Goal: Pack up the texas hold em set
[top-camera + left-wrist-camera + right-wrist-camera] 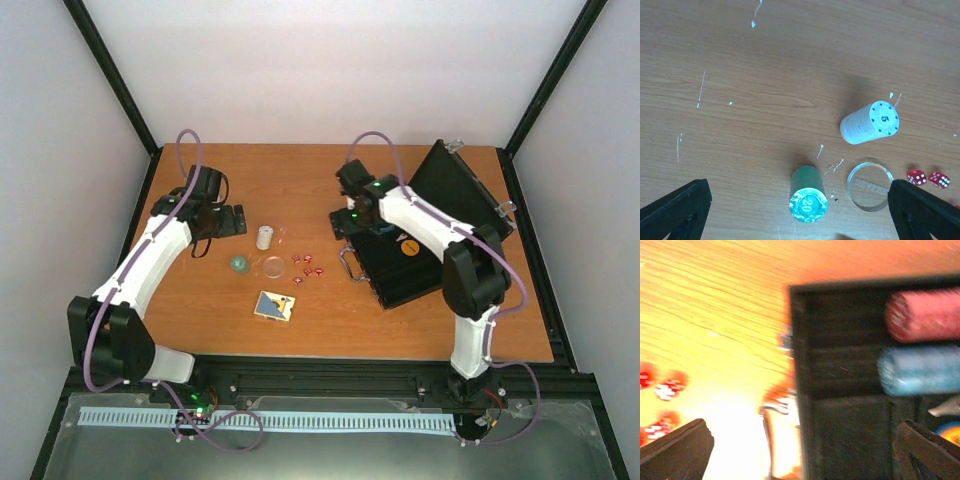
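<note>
Left gripper (799, 184) stands wide open, the teal stack (808, 195) below its fingers. Right gripper (801, 423) is spread empty, the case (850, 390) edge below its fingers.

- Wooden worktop (300, 175), orange-brown grain, flecked with thin white scratches (701, 89) (clearest in the left wrist view).
- Plain white walls (330, 60) close it in at the back and on both sides.
- Black frame posts (104, 60) slant up from the back corners.
- Black rail (330, 375) runs along the near edge.
- Pale blue toothed strip (300, 421) lies in front of that rail.
</note>
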You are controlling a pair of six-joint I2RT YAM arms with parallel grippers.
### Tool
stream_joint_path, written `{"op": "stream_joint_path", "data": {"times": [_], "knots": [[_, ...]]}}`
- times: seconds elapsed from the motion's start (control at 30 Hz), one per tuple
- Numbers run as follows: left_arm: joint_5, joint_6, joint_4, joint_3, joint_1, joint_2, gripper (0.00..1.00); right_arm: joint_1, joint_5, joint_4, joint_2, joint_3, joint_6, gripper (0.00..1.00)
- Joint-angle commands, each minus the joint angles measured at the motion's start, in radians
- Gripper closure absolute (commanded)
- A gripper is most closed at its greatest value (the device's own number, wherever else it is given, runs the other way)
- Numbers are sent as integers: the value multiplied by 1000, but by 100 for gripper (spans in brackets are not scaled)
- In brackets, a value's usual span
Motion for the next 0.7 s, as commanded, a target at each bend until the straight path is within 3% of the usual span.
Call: {"op": "stream_joint_path", "data": {"times": [0.0, 0.17, 0.37, 0.67], "knots": [[-6, -26, -27, 40, 3, -54, 1, 117, -21, -53, 106, 133, 4, 0], [-10, -30, -30, 7, 3, -89, 0, 201, -76, -80, 230, 262, -23, 2], [-13, -25, -34, -12, 3, -118, 0, 221, -135, -69, 294, 295, -47, 23], [-13, -20, -24, -37, 3, -128, 0, 221, -144, -42, 331, 294, -120, 30]]}}
